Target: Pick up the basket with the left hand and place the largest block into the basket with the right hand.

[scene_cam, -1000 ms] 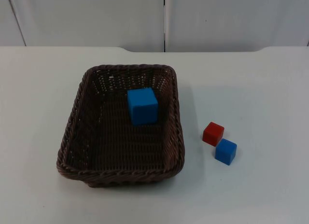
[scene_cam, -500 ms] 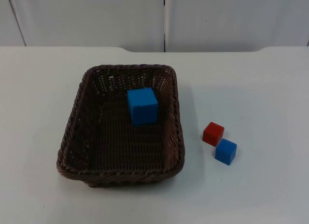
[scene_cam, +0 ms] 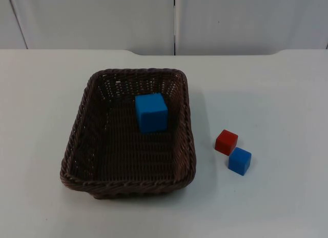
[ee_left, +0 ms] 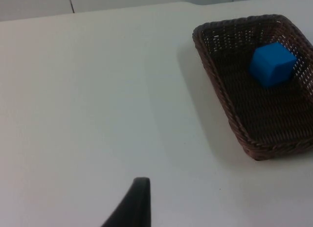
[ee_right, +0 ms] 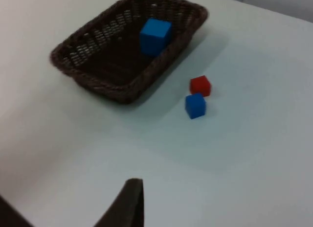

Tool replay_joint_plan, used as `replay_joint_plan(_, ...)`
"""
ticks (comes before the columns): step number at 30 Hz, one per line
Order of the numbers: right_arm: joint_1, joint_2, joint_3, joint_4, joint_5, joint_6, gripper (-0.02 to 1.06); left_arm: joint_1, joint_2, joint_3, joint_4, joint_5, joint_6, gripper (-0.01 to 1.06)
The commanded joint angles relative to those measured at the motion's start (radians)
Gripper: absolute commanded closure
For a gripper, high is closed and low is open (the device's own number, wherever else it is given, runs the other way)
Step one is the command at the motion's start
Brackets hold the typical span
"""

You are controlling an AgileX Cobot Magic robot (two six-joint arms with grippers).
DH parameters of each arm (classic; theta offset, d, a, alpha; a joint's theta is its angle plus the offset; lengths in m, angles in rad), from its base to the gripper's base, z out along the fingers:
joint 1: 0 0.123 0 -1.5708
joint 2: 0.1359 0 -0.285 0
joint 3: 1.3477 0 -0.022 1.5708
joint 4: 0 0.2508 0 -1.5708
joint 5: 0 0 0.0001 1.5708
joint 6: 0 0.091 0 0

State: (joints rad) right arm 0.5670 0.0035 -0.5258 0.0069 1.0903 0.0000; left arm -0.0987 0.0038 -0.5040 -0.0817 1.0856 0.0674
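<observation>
Small blue block [scene_cam: 240,161] nearest on white table [scene_cam: 266,94], touching red block [scene_cam: 226,142] just behind it. Dark wicker basket [scene_cam: 77,145] resting on table, left of both, apart from them. Large blue block [scene_cam: 151,113] inside basket, toward far wall. Left gripper fingertip [ee_left: 132,207] and right gripper fingertip [ee_right: 124,205] above bare table, well apart from basket; finger spread: cannot tell.

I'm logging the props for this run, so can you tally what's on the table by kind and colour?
Baskets: 1, the brown basket.
Blue blocks: 2, the big one in the basket and the small one on the table.
Red blocks: 1, the red block, touching the small blue one.
Total: 4 things.
</observation>
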Motion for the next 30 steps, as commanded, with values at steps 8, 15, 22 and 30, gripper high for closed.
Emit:
replay_joint_plan(8, -0.22, -0.003, 0.011, 0.001, -0.012, -0.015, -0.01, 0.0, -0.004, 0.003, -0.006, -0.001, 0.0, 0.0)
replay_joint_plan(15, -0.352, -0.003, 0.011, 0.001, -0.012, -0.015, -0.01, 0.0, -0.004, 0.003, -0.006, -0.001, 0.0, 0.0)
replay_joint_plan(22, -0.444, -0.003, 0.011, -0.001, -0.012, -0.015, -0.01, 0.0, -0.004, 0.003, -0.006, -0.001, 0.0, 0.0)
replay_joint_plan(30, -0.507, -0.003, 0.011, -0.001, -0.012, -0.015, -0.01, 0.0, -0.004, 0.003, -0.006, -0.001, 0.0, 0.0)
